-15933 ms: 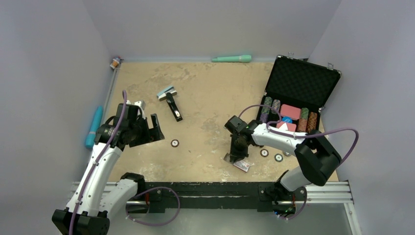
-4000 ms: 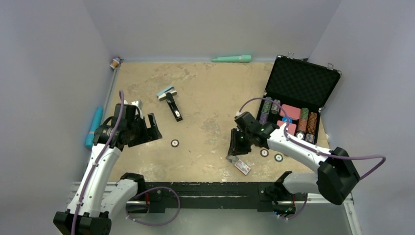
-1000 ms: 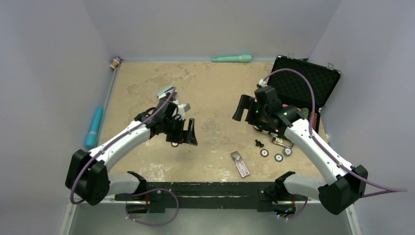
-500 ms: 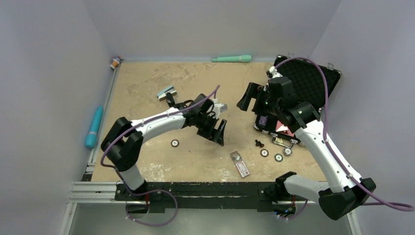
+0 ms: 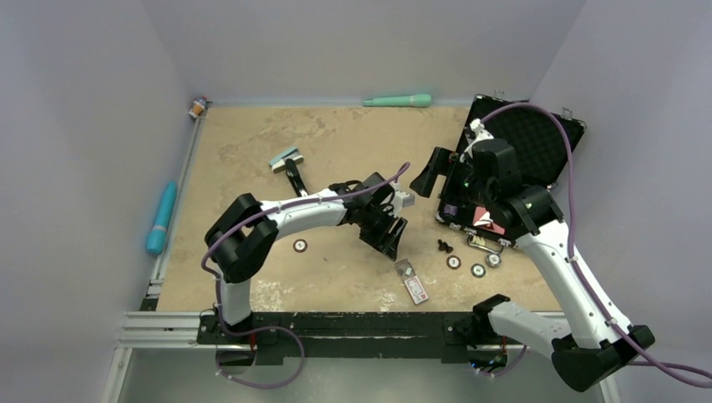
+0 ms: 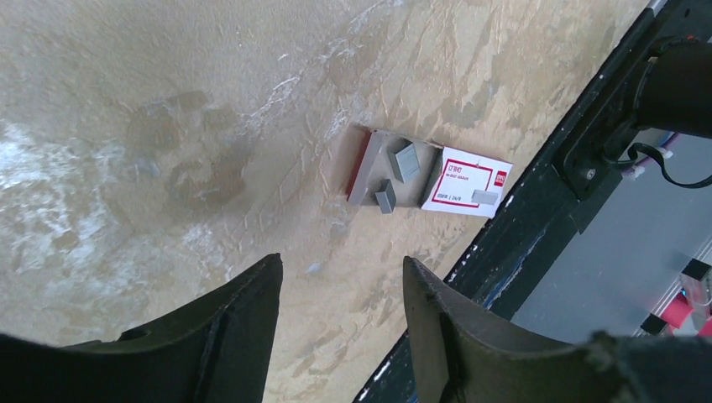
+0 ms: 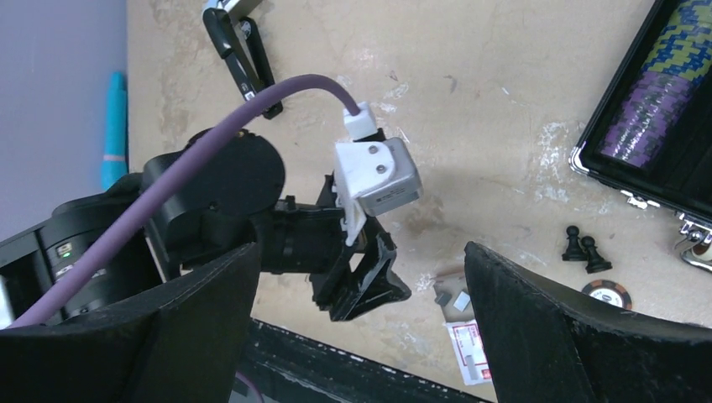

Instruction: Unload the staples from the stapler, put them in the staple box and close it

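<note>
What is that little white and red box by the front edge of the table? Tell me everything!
It is a small flat staple box, seemingly cardboard, lying on the sandy table near the black front rail. Its white label has a red frame; a grey tray with a red edge sticks out one end. Three grey staple strips lie on top. Nothing else touches it.

The desk (image 6: 151, 92) has a matt, mottled tan surface like rough stone, scuffed pale in patches. At centre right, the staples (image 6: 405, 161) are dull grey metal. The box (image 6: 466, 180) under them is smooth white card with red print. The left gripper (image 6: 340, 281) is matt black plastic.
</note>
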You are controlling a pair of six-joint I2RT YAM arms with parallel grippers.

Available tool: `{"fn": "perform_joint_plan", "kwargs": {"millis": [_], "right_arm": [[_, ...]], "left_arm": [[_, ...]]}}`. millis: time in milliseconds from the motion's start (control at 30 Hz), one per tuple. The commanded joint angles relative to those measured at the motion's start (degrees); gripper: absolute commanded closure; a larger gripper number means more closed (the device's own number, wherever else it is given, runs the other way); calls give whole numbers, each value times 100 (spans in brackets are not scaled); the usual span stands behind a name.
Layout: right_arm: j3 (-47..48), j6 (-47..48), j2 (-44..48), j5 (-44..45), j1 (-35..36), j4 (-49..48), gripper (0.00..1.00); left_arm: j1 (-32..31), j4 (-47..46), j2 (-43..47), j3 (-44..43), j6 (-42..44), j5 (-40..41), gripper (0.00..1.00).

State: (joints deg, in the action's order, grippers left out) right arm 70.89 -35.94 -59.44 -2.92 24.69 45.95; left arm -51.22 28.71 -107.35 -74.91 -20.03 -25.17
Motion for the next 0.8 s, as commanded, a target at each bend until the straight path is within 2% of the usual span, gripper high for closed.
{"fn": "perform_joint_plan", "kwargs": {"millis": [0,67,333,567,767], "right_arm": [[-115,-44,195,-154,-14,60,5],[-179,-44,248,-172,-17,88,5],[-328,-50,391,-165,-17,132,5],[-348,-37,441,-198,-17,167,5],[-381,8,474,-212,-19,243,5]], "left_arm": [[-162,-147,-218,-340,188,81,45],[-190,-113,-336,-450,193,51,49],[-306,14,-694,-767,159,-36,52],[-326,57,-984,-986,28,-202,66],[-384,161,-1154,-1105,15,-79,68]]}}
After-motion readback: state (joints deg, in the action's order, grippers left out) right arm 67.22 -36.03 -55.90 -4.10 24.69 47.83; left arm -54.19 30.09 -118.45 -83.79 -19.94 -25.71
